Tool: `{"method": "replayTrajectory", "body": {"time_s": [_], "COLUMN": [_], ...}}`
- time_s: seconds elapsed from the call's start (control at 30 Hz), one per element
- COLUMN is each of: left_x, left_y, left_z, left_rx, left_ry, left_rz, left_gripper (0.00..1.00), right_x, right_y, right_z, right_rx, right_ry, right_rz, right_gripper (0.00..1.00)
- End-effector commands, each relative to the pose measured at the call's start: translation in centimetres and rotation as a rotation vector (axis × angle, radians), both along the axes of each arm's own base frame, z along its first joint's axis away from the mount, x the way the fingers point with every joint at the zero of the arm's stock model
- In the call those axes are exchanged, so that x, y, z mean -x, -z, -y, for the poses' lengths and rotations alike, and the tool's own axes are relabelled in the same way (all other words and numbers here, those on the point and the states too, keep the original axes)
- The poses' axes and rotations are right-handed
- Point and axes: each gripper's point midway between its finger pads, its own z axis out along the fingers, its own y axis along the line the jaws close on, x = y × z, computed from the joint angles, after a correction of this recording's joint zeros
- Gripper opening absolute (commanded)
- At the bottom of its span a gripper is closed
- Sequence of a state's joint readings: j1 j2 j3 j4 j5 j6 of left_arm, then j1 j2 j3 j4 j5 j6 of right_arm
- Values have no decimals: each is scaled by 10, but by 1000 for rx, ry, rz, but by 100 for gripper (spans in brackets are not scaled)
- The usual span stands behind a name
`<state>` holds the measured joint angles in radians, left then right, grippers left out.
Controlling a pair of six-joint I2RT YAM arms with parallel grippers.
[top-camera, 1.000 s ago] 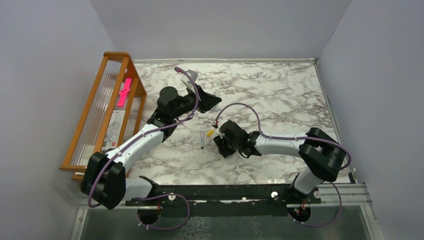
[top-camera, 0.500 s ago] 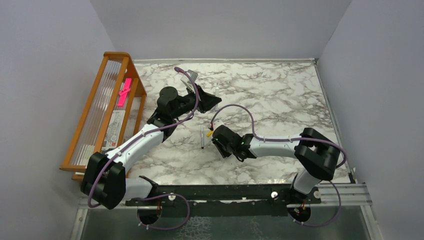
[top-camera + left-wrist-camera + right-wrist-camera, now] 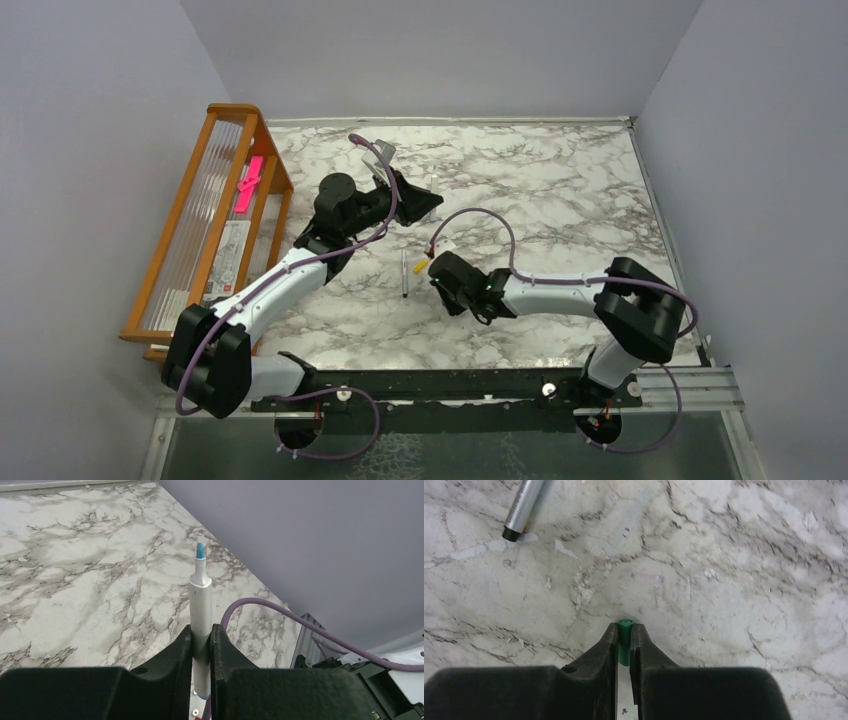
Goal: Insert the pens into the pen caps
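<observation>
My left gripper [image 3: 201, 631] is shut on a white-grey pen [image 3: 201, 600] that lies level between the fingers, its blue tip bare and pointing to the back of the table. In the top view this gripper [image 3: 418, 203] hangs over the table behind the centre. My right gripper [image 3: 624, 630] is down at the marble and shut on a small green pen cap [image 3: 624, 642], whose open end pokes out past the fingertips. In the top view the right gripper [image 3: 438, 272] sits just right of a loose pen [image 3: 404, 273] and a small yellow-orange cap [image 3: 421, 265]. A grey pen with a dark end [image 3: 526, 506] lies up left in the right wrist view.
A wooden rack [image 3: 172, 228] stands along the left edge of the marble table [image 3: 560, 190], with a bright pink strip [image 3: 249, 183] lying in it. Purple cables loop from both wrists. Grey walls close in the table on three sides.
My right gripper has closed from open onto the green cap, after shifting slightly on the table. The left arm and its pen have not moved.
</observation>
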<state>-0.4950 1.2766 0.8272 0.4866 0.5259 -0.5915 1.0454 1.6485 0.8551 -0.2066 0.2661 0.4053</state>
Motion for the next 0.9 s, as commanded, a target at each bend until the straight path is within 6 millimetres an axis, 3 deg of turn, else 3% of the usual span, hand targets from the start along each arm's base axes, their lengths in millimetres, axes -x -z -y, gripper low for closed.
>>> {"method": "replayTrajectory", "body": {"time_s": [0.0, 0.13, 0.37, 0.6, 0.77, 0.87], "left_x": [-12, -25, -29, -46, -41, -29], "left_y": [-4, -8, -10, -6, 12, 14], "left_z": [-10, -18, -19, -16, -6, 3], "left_rx": [50, 109, 157, 173, 142, 117], "left_ry": [-65, -83, -99, -99, -65, -58], "left_rz": [-50, -101, -132, -190, -204, -166], "left_gripper": [0, 0, 0, 0, 0, 0], "right_x": [1, -5, -32, -29, -32, -43], "right_y": [-21, -58, -127, -216, -273, -295], "right_z": [14, 18, 44, 31, 40, 51], "right_rx": [-110, -267, -416, -627, -732, -727], "right_ry": [150, 240, 421, 288, 286, 335], "right_rz": [25, 95, 242, 340, 457, 538], "right_gripper": [1, 1, 1, 1, 1, 1]}}
